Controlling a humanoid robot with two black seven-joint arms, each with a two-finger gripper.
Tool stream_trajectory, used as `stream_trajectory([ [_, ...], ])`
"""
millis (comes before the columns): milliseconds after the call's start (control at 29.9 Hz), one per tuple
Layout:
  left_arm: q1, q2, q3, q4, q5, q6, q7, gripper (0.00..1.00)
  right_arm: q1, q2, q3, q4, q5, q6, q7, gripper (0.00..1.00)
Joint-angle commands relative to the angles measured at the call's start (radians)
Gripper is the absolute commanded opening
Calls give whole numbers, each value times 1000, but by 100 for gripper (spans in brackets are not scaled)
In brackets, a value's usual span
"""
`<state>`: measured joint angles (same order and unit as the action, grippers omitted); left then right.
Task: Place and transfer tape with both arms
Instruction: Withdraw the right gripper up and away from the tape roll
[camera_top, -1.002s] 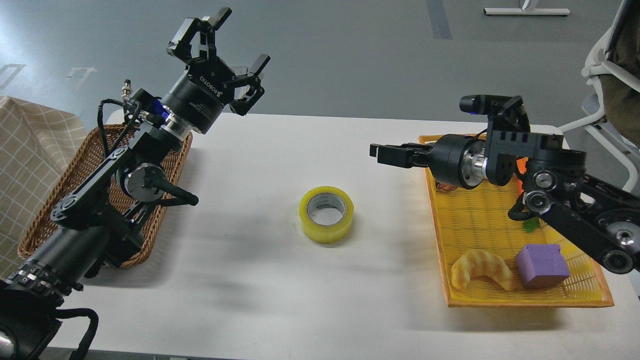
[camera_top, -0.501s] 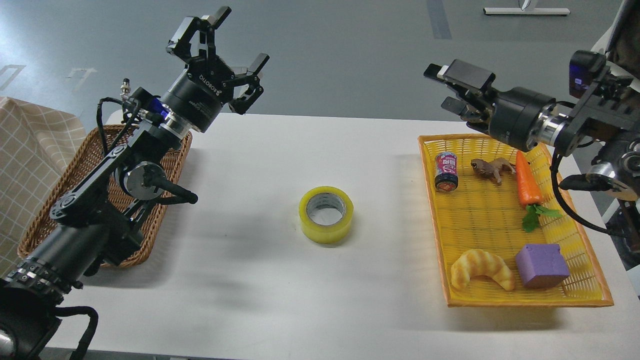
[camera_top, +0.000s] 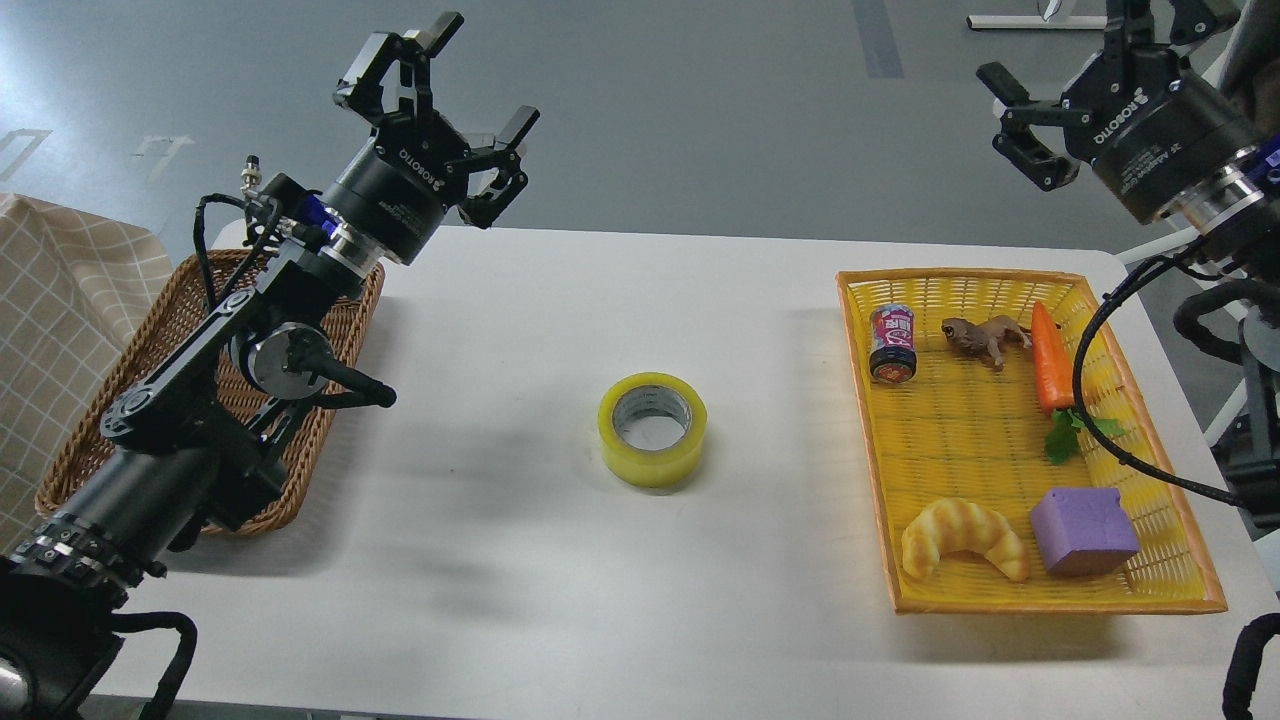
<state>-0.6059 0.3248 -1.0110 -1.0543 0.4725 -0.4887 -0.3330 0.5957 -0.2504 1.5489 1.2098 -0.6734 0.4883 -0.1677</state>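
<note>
Rising from above the yellow tray (camera_top: 1150, 590), the right pincer (camera_top: 1060, 75) now hangs high at the far right, fingers spread wide. Left pincer (camera_top: 440, 95) holds spread wide and empty. Tape (camera_top: 653, 429) lies flat mid-desk (camera_top: 500, 560), well apart from both.

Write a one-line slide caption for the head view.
Tape lies flat mid-table between the raised, open left gripper and right gripper.

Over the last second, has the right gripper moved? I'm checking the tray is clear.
Yes. The right gripper has risen up and rightward, off the yellow tray.
</note>
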Motion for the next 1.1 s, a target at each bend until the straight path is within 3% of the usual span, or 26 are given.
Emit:
stream_trajectory([
  [0,-2,-1,-1,-1,0,0,-1,98,1,69,62,-33,9,0,2,99],
  [401,-17,-1,-8,-1,-5,0,8,98,-23,160,86,-88,325,0,-3,100],
  [1069,-15,7,5,-1,28,0,6,98,-120,152,86,-85,331,0,-12,100],
])
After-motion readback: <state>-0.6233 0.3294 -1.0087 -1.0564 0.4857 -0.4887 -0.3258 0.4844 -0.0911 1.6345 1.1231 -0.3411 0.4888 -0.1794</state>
